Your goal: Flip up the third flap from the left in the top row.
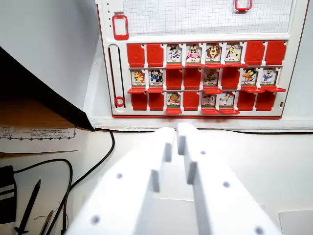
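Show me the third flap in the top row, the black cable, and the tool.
third flap (pixel 174 54), wrist view, on its picture card.
black cable (pixel 100 164), wrist view, mid-curve on the table.
tool (pixel 176 133), wrist view, between its white fingertips.

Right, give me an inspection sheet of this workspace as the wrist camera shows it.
Surface: white tabletop, bare between the tool and the board.
Job's things: red flap board with three rows of eight; in the top row the third to sixth flaps show character cards, the third among them; the other four show plain red.
Clutter: printed paper sheet and pens at the wrist view's left.
Grippers: white tool, fingers nearly together, holding nothing, short of the board.
Cables: black cable running along the board's base and curving down at the left.
Surroundings: white wall panel at the left.
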### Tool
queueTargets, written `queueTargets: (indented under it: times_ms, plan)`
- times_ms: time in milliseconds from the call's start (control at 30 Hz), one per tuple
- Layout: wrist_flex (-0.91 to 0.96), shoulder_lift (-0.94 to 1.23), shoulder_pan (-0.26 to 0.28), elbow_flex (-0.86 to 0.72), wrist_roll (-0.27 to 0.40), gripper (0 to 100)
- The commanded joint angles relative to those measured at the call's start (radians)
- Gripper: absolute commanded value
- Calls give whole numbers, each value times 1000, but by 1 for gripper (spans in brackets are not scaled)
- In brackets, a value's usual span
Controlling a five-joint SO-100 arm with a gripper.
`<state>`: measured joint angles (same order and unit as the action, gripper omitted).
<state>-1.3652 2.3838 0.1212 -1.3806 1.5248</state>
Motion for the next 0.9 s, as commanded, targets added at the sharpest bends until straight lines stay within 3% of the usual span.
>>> queueTargets:
  times_ms: [0, 700, 867]
  plan:
    - [2, 60, 5, -17, -6, 0]
    - [0, 72, -60, -81, -8, 0]
    - [9, 69, -80, -92, 26, 0]
